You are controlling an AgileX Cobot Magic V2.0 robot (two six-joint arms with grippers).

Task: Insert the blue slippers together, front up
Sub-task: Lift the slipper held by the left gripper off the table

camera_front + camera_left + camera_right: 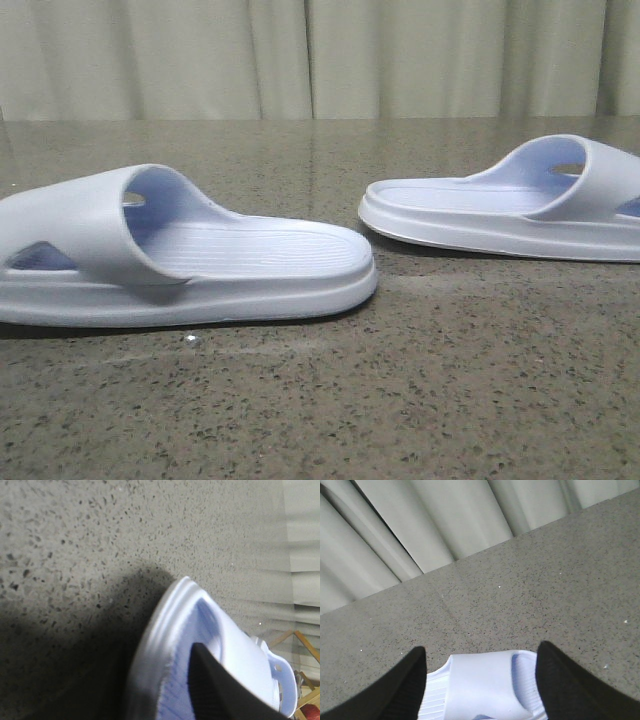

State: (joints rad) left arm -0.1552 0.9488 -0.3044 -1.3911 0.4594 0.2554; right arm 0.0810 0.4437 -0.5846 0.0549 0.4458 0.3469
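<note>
Two blue slippers (190, 255) (510, 205) lie apart on the table (420, 400). Right fingers (410, 685) spread wide astride one strap; left fingers' (210, 680) spread cannot be told.

Left slipper (185, 262): being rested sole-down on the table (330, 400), at the near left, heel end being pointed right.
Right slipper (510, 200): being rested sole-down farther back at the right, heel end being pointed left.
Gap: heel ends being kept near each other, apart.
Curtain (320, 55): being hung behind the table's far edge.
</note>
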